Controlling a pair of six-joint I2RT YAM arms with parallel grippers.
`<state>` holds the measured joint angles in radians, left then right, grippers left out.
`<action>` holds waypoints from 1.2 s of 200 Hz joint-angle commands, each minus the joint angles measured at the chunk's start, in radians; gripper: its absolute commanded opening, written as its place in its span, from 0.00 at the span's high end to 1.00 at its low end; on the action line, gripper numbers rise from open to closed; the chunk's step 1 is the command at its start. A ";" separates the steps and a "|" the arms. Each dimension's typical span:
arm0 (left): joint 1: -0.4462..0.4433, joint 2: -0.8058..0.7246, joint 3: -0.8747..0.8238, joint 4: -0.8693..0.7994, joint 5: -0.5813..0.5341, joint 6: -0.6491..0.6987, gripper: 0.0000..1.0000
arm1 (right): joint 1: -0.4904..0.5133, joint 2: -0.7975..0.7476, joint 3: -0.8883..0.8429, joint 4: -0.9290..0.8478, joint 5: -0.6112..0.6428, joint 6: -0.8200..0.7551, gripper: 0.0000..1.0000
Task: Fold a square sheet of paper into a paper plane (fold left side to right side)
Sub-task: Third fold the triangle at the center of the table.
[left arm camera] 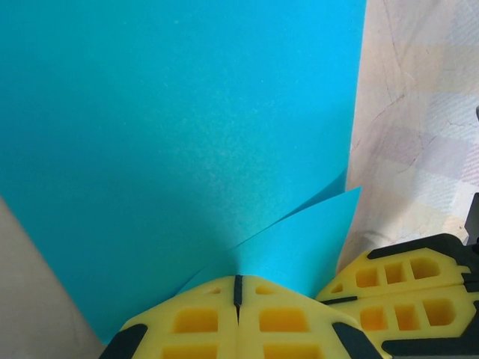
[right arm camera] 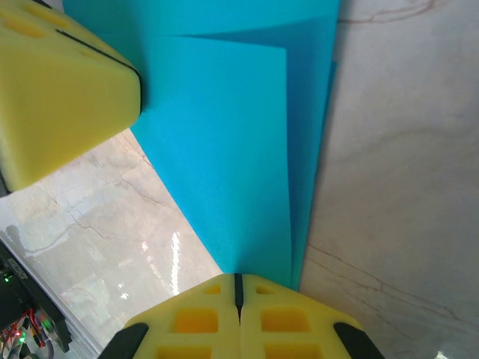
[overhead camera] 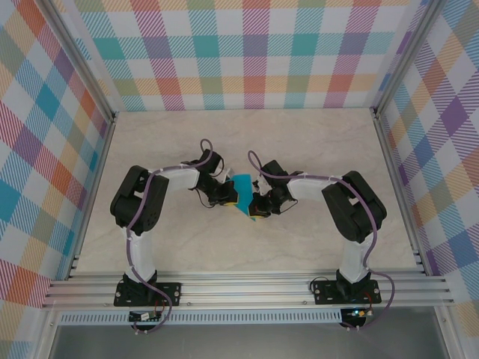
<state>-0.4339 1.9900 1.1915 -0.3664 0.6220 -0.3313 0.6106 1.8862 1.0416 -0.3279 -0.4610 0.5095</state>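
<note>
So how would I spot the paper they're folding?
Look at the middle of the pale marble table, where the two arms meet. The square sheet of paper is at the tips of both sets of yellow jaws. It's the one plain bright cyan-blue thing.

Pastel plaid walls close in the worktop at its back, left and right edges. Its surface is pale, marble-veined and softly glossy. Ribbed aluminium rails run along its near edge.
</note>
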 commanded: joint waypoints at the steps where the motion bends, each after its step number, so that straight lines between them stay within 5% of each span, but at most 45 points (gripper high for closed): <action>1: 0.097 0.057 0.030 -0.014 -0.228 0.037 1.00 | 0.006 0.048 -0.057 -0.151 0.067 -0.012 1.00; 73: 0.130 -0.009 0.062 -0.050 -0.190 0.064 0.94 | 0.007 0.033 -0.064 -0.137 0.018 -0.026 1.00; 126: 0.136 -0.235 -0.022 -0.076 -0.169 0.033 0.55 | 0.005 -0.072 -0.059 -0.036 -0.019 -0.045 0.90; 145: 0.136 -0.285 -0.084 -0.042 -0.116 -0.015 0.49 | 0.002 -0.122 -0.047 -0.017 -0.004 -0.056 0.83; 188: 0.117 -0.327 -0.240 0.142 -0.019 -0.159 0.42 | -0.016 -0.179 -0.018 -0.024 0.046 -0.119 0.65; 240: 0.073 -0.242 -0.243 0.265 0.041 -0.242 0.42 | -0.012 -0.177 0.021 -0.031 0.082 -0.151 0.63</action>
<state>-0.3328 1.7073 0.9321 -0.1913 0.6060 -0.5171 0.5972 1.7176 1.0218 -0.3382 -0.4095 0.4015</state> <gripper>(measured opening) 0.577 0.364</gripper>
